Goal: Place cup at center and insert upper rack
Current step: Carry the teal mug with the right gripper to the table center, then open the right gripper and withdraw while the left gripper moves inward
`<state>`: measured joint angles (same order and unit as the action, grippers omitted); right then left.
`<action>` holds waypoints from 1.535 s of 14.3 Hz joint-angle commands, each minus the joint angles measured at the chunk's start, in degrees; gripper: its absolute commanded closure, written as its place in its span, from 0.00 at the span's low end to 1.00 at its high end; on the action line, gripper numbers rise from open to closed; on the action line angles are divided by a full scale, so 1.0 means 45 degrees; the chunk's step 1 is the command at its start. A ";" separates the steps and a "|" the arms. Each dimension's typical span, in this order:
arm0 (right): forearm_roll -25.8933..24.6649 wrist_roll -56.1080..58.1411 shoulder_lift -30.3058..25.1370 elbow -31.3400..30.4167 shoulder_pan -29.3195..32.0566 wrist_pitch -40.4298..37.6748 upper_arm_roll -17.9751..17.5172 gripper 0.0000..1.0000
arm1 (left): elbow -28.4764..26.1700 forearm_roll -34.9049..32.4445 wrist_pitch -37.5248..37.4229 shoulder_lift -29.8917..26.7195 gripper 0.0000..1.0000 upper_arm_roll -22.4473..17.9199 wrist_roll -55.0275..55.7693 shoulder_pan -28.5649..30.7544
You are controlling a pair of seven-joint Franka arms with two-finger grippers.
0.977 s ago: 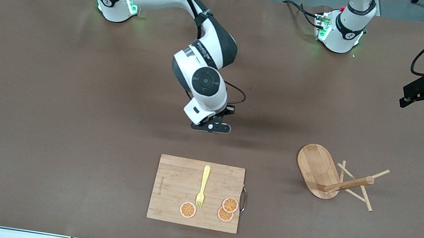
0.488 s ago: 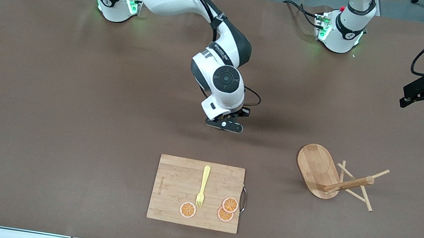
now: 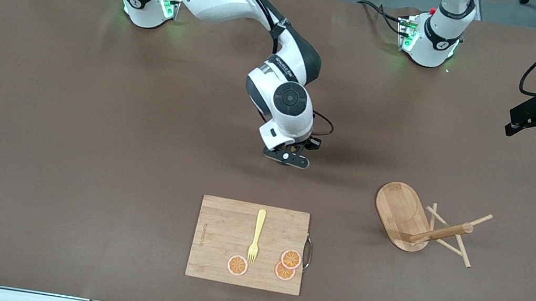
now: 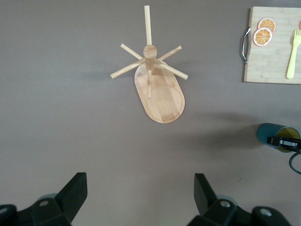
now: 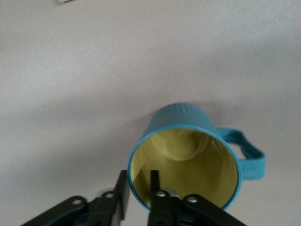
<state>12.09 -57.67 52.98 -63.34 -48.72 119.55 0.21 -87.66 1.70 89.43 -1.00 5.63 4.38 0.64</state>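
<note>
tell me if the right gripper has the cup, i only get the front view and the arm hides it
observer: it's letting go of it. the right wrist view shows the right gripper opening at the rim of the cup, one finger inside, one outside
operator: which way is the handle
observer: the handle sticks out from the side of the cup away from the part of the rim between the fingers
operator: is the left gripper holding anything
observer: no. the left wrist view shows the left gripper open, nothing between its fingers
</note>
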 commanded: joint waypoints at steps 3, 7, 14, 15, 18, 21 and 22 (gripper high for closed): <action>0.0203 -0.1206 -0.0504 0.0364 -0.0092 -0.1012 0.0128 0.00 | 0.0008 0.0111 0.0010 -0.0129 0.00 0.0019 0.0120 -0.0044; 0.0106 -0.1187 -0.2549 0.0619 0.1037 -0.3786 0.0226 0.00 | 0.0085 0.0131 0.0050 -0.0129 0.00 0.0464 0.0159 -0.0181; -0.2215 0.2457 -0.5599 0.0580 0.4942 -0.8300 0.0715 0.00 | 0.0359 0.0053 0.0030 -0.0188 0.00 0.3529 0.3707 -0.0181; -0.2122 0.3238 -0.5873 0.0580 0.5837 -0.8575 0.0695 0.00 | 0.0321 0.0033 0.0030 -0.0168 0.00 0.3998 0.4274 -0.0181; -0.2102 0.4841 -0.6208 0.0580 0.7559 -0.9026 0.0695 0.00 | 0.0165 0.0014 0.0049 -0.0130 0.00 0.5541 0.6227 -0.0181; -0.2316 0.7769 -0.6656 0.0541 0.8948 -0.9202 0.0695 0.00 | -0.0127 -0.0006 0.0535 -0.0032 0.00 0.6812 0.7791 -0.0240; -0.2297 0.8570 -0.6715 0.0502 0.9397 -0.9202 0.0695 0.00 | -0.0342 -0.0006 0.0847 -0.0032 0.00 0.7222 0.8318 -0.0240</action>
<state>2.91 -24.95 25.66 -58.04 -9.35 77.96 4.52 -87.53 1.96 90.84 -1.04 35.39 38.23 -0.82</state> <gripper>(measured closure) 0.000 0.000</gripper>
